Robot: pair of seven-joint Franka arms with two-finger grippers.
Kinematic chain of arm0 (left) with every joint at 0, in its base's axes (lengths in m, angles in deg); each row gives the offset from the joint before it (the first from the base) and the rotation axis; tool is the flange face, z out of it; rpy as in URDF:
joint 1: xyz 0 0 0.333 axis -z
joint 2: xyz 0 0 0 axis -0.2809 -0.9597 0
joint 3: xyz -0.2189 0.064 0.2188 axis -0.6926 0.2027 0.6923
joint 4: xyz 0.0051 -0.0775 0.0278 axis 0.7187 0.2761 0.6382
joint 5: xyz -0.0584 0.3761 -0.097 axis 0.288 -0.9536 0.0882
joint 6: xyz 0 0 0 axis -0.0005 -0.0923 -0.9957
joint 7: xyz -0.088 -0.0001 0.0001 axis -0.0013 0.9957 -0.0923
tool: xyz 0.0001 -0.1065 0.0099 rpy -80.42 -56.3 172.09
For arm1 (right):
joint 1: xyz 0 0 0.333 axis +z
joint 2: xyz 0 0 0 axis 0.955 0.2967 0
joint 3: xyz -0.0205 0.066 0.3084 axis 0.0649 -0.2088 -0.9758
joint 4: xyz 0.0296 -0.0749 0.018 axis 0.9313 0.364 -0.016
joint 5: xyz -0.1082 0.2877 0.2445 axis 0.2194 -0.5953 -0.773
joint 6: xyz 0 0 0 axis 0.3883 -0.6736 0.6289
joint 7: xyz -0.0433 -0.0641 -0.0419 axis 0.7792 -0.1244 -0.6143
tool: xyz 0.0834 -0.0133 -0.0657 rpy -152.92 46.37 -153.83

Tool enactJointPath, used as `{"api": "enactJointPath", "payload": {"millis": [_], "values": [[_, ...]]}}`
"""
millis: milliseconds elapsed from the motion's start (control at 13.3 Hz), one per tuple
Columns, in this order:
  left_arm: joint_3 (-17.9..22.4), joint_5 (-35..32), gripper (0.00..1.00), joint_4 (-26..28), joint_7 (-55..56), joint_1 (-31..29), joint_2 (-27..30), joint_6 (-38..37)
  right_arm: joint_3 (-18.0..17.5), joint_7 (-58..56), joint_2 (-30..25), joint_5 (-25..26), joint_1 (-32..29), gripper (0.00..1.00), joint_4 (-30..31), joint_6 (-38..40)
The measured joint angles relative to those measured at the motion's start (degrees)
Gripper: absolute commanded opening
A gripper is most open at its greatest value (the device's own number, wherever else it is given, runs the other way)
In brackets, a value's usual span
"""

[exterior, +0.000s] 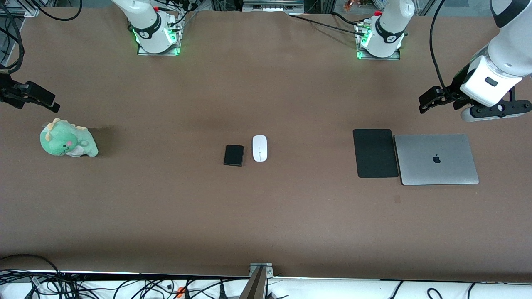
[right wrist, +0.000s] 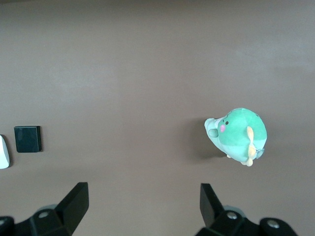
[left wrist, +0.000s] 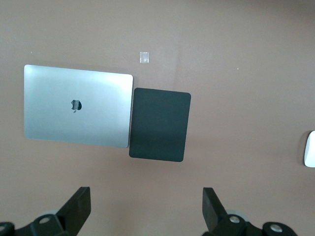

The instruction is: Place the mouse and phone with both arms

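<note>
The white mouse [exterior: 259, 148] and the black phone [exterior: 234, 155] lie side by side at the middle of the brown table, the phone toward the right arm's end. My left gripper [exterior: 428, 103] hangs open and empty over the table near the black mouse pad [exterior: 375, 153]; in the left wrist view [left wrist: 146, 209] only the mouse's edge [left wrist: 309, 149] shows. My right gripper [exterior: 48, 103] hangs open and empty over the table by the plush; the right wrist view [right wrist: 143, 206] shows the phone [right wrist: 27, 138] and the mouse's edge [right wrist: 4, 152].
A closed silver laptop [exterior: 435, 159] lies beside the mouse pad, toward the left arm's end; both show in the left wrist view, the laptop [left wrist: 78, 106] and the pad [left wrist: 159, 125]. A green plush dinosaur [exterior: 66, 142] sits toward the right arm's end and shows in the right wrist view [right wrist: 237, 135].
</note>
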Motion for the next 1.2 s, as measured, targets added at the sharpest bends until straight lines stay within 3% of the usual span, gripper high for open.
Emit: {"api": "enactJointPath", "payload": {"millis": [1202], "values": [[0.13, 0.0, 1.0, 0.0, 0.0, -0.08, 0.0, -0.74, 0.0, 0.0, 0.0, 0.0, 0.0, 1.0, 0.12, 0.19]]}}
